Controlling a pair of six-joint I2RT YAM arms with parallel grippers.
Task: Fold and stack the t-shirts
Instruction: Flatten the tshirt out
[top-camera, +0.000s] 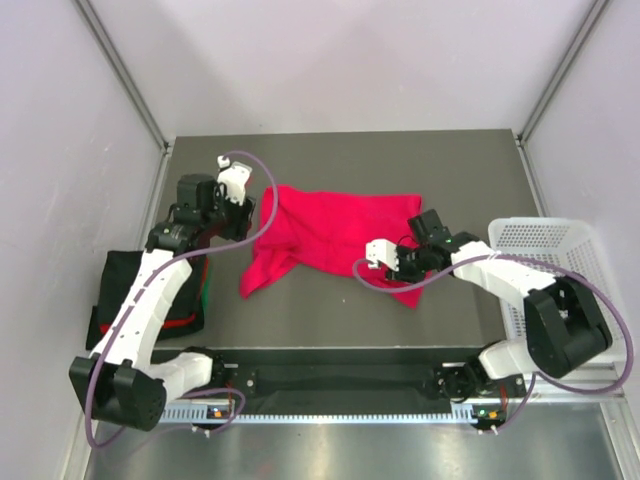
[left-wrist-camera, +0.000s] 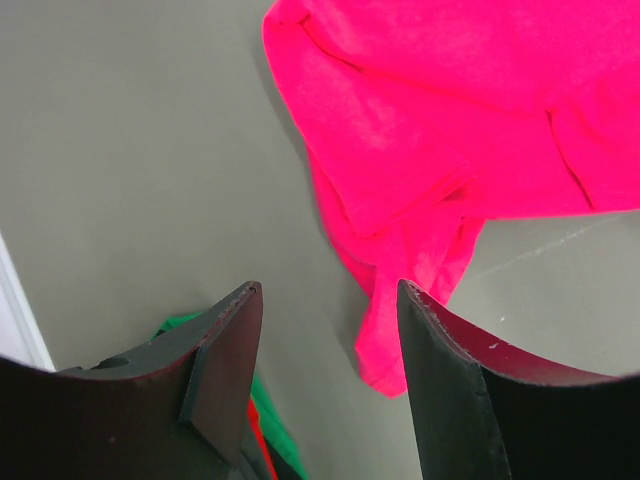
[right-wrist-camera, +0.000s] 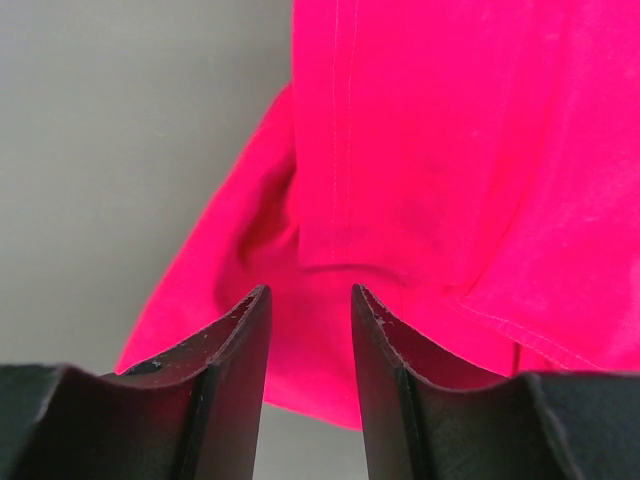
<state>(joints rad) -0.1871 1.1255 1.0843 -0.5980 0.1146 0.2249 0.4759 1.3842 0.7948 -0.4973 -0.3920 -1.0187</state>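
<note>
A bright magenta-red t-shirt (top-camera: 330, 235) lies crumpled and partly folded in the middle of the grey table (top-camera: 400, 160). My left gripper (top-camera: 238, 212) hovers just left of it, open over bare table (left-wrist-camera: 120, 150), with the shirt (left-wrist-camera: 430, 110) ahead and to the right of its fingers. My right gripper (top-camera: 396, 268) sits low over the shirt's near right part, jaws a small way apart, open; the cloth (right-wrist-camera: 450, 150) lies under and beyond the fingers with nothing pinched between them. A folded pile of black, red and green shirts (top-camera: 150, 290) rests at the left table edge, and its green edge (left-wrist-camera: 270, 420) shows below my left fingers.
A white plastic mesh basket (top-camera: 545, 250) stands at the right table edge, beside the right arm. Pale walls close in the table at the back and on both sides. Purple cables loop off both wrists.
</note>
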